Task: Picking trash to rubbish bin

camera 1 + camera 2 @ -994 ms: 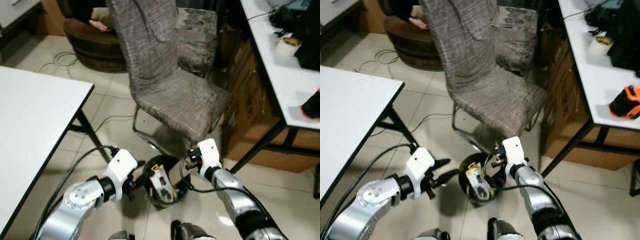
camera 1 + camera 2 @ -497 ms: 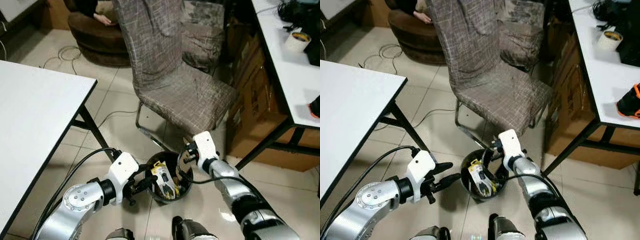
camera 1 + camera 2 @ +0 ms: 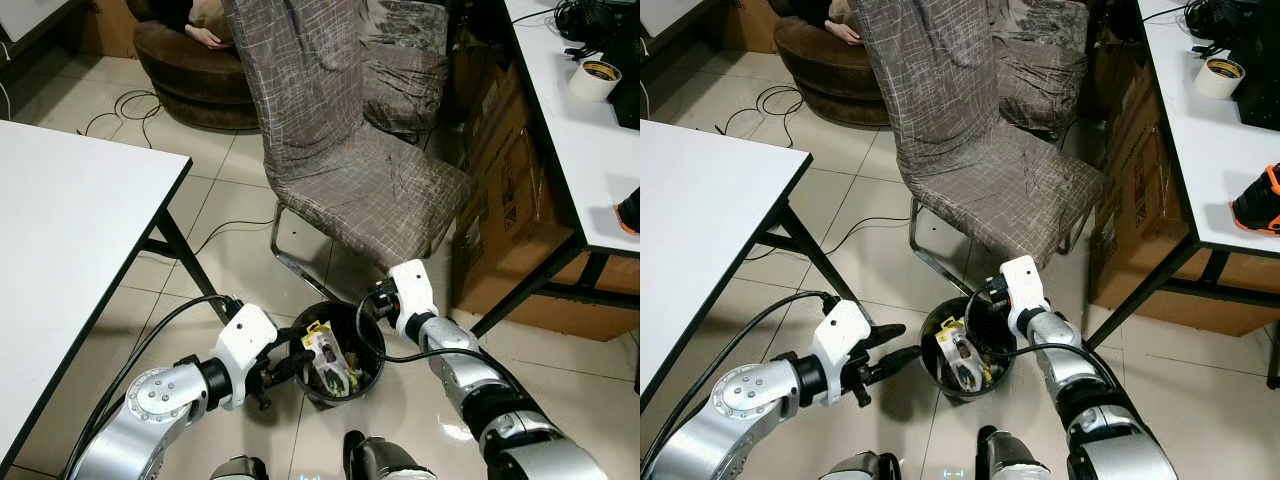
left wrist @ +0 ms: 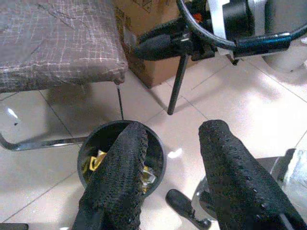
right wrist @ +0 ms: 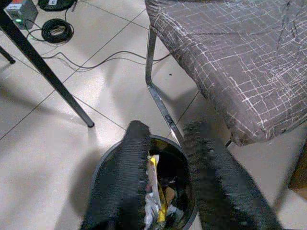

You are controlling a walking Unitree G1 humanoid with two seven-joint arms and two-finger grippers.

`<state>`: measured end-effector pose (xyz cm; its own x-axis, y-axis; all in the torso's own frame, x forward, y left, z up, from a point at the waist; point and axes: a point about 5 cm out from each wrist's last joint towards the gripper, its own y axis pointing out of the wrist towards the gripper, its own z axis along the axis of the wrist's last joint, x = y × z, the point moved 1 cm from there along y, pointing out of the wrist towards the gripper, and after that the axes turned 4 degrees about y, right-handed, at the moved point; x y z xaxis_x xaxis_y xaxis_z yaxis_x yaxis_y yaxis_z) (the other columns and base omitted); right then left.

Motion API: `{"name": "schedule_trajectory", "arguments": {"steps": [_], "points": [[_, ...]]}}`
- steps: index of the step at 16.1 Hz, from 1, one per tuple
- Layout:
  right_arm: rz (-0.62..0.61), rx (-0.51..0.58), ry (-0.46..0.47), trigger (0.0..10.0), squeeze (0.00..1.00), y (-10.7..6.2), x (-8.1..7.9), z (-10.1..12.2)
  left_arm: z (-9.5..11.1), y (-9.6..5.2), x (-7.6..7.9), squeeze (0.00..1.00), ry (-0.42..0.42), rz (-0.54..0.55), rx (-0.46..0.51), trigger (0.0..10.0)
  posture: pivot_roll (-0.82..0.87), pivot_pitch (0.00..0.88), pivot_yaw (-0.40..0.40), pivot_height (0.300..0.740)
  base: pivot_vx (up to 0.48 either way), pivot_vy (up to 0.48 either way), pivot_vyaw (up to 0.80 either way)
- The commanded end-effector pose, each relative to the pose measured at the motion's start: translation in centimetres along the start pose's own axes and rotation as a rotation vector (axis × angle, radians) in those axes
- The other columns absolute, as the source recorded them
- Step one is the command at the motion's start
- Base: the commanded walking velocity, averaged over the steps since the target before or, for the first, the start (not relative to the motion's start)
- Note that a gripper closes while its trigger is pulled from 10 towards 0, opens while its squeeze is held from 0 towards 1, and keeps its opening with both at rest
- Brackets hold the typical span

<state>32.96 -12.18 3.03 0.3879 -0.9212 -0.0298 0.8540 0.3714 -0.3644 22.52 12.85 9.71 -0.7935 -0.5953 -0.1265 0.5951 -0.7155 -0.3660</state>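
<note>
Over the last second the robot's head has tipped down a little, so slightly less of the chair and the right-hand table is in view; that is the camera, not the furniture. The real change is small: the right gripper [image 3: 985,296] has shifted only slightly beside the rubbish bin [image 3: 371,336] and still hangs at its rim, while the left gripper [image 3: 290,365] has stayed almost still at the near-left edge of the same bin. Neither carries anything. In the left wrist view the left gripper's fingers [image 4: 120,177] stand well apart with only floor and bin between them; in the right wrist view the right gripper's fingers [image 5: 132,177] are parted a moderate way, framing the bin's mouth.

The trash [image 3: 962,356], a crumple of white and yellow wrappers, sits inside the bin, leaning toward its left wall. So I'd judge the drop is already done for this piece and both arms are simply lingering over the result.

The bin stands on the tiled floor just in front of the robot's feet, under the front edge of the grey fabric chair [image 3: 340,170], between the two grippers and touching neither as far as I can tell. A white table [image 3: 70,260] stands to the robot's left, another [image 3: 1200,130] to its right with a roll of tape [image 3: 1217,77] on it
</note>
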Motion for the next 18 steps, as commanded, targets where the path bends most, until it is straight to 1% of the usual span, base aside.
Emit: {"name": "schedule_trajectory", "arguments": {"steps": [1, 2, 3, 4, 5, 6, 7, 8, 10, 11, 12, 14, 16, 18], "points": [[-0.009, -0.002, 0.011, 10.0, 1.0, 0.0, 0.1, -0.2, -0.1, -0.1, -0.3, 0.0, 0.003, 0.036, -0.005, 10.0, -0.03, 0.185, -0.03, 0.74, 0.0, 0.0, 0.0], [-0.015, 0.016, 0.021, 10.0, 0.0, 0.0, 0.2, 0.2, -0.2, -0.1, -1.1, 0.0, -0.011, 0.118, -0.005, 10.0, -0.03, 0.176, -0.031, 0.74, 0.0, 0.0, 0.0], [-0.023, 0.047, 0.03, 10.0, 0.0, -0.1, 0.4, 0.7, -0.2, -0.2, -1.9, 0.0, -0.043, 0.214, -0.008, 10.0, -0.03, 0.167, -0.037, 0.74, 0.0, 0.0, 0.0], [-0.034, 0.067, 0.048, 10.0, 0.0, -0.2, 0.7, 1.1, -0.2, -0.4, -2.4, 0.0, -0.066, 0.274, 0.002, 10.0, -0.02, 0.156, -0.038, 0.74, 0.0, 0.0, 0.0], [-0.038, 0.165, 0.094, 10.0, 0.0, -1.1, 0.9, 2.7, 0.4, -1.3, -3.1, 0.0, -0.098, 0.392, 0.038, 10.0, -0.02, 0.133, -0.041, 0.74, 0.0, 0.0, 0.0], [-0.035, 0.186, 0.1, 10.0, 0.0, -1.4, 0.9, 3.0, 0.6, -1.5, -3.1, 0.0, -0.113, 0.401, 0.047, 10.0, -0.02, 0.133, -0.041, 0.74, 0.0, 0.0, 0.0], [-0.03, 0.26, 0.119, 10.0, 0.0, -2.9, 0.5, 4.4, 1.3, -2.1, -3.0, 0.0, -0.106, 0.431, 0.069, 10.0, -0.02, 0.127, -0.043, 0.74, 0.0, 0.0, 0.0], [-0.025, 0.311, 0.12, 10.0, 0.0, -4.5, -0.1, 5.4, 2.3, -2.4, -2.8, 0.0, -0.122, 0.453, 0.114, 10.0, -0.02, 0.107, -0.049, 0.74, 0.0, 0.0, 0.0], [-0.038, 0.322, 0.113, 10.0, 0.0, -5.6, -0.7, 5.6, 3.1, -2.2, -3.1, 0.0, -0.154, 0.479, 0.153, 10.0, -0.02, 0.084, -0.054, 0.74, 0.0, 0.0, 0.0], [-0.069, 0.327, 0.137, 10.0, 0.0, -6.3, -0.9, 5.7, 3.4, -2.0, -3.5, 0.0, -0.158, 0.496, 0.16, 10.0, -0.02, 0.076, -0.052, 0.74, 0.0, 0.0, 0.0], [-0.076, 0.333, 0.144, 10.0, 0.0, -6.8, -1.2, 5.8, 3.4, -1.9, -3.8, 0.0, -0.157, 0.504, 0.153, 10.0, -0.02, 0.07, -0.05, 0.74, 0.0, 0.0, 0.0], [-0.072, 0.309, 0.159, 10.0, 0.0, -7.4, -1.8, 5.8, 3.4, -1.8, -4.1, 0.0, -0.154, 0.513, 0.143, 10.0, -0.03, 0.057, -0.042, 0.74, 0.0, 0.0, 0.0], [-0.085, 0.31, 0.174, 10.0, 0.0, -7.9, -1.8, 6.3, 3.5, -1.6, -4.2, 0.0, -0.159, 0.508, 0.142, 10.0, -0.04, 0.047, -0.04, 0.74, 0.0, 0.0, 0.0], [-0.091, 0.301, 0.184, 10.0, 0.0, -8.0, -1.8, 6.3, 3.5, -1.5, -4.2, 0.0, -0.15, 0.506, 0.138, 10.0, -0.04, 0.041, -0.041, 0.74, 0.0, 0.0, 0.0]]}}
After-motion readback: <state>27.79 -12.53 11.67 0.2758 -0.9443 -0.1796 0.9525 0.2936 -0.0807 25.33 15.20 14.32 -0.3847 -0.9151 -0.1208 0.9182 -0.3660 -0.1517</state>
